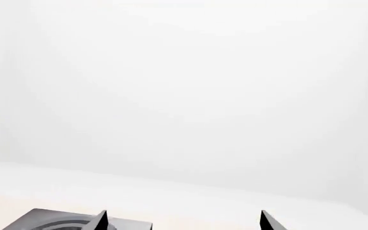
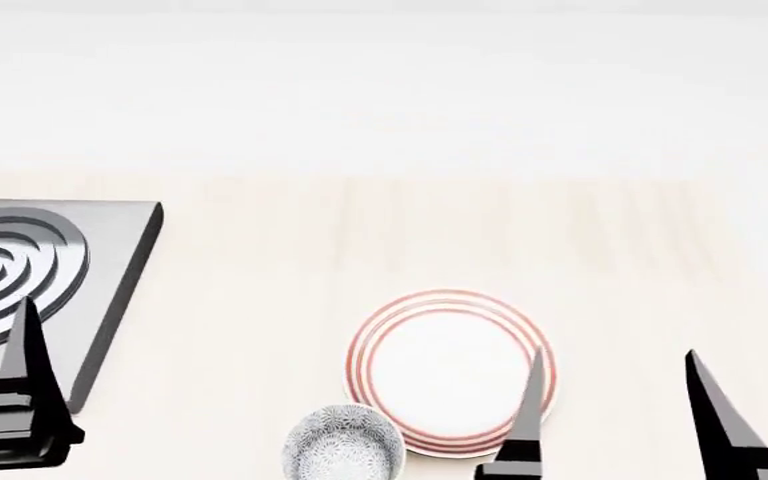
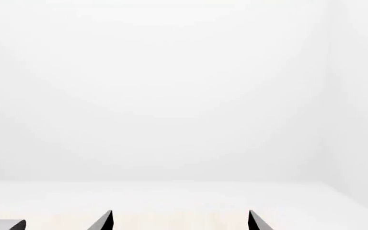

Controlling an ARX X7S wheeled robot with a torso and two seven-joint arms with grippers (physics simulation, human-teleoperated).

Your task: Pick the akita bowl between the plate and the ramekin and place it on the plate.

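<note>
Head view showed the akita bowl (image 2: 343, 444) low in the frame, cut off by its bottom edge, sitting just beside the plate (image 2: 451, 370) and possibly touching its near rim. The ramekin was not in view. The bowl looked like glazed ceramic: rigid, probably smooth and somewhat slippery, light enough for one arm, yet liable to chip if dropped. Its deep wall and thin rim suggested the best hold would be a pinch over the rim, one finger inside and one outside, on the side away from the plate.

The right gripper (image 2: 614, 405) stood with its fingers wide apart and nothing between them; the bowl lay to its left and slightly nearer the robot, the plate just left of its left finger. The right wrist view confirmed the two fingertips apart and empty.

The left gripper (image 1: 184, 220) likewise had its fingers spread with nothing held, as its wrist view showed; a grey stove burner plate (image 2: 37, 280) lay just beyond it, and the bowl was well off to its right.
</note>
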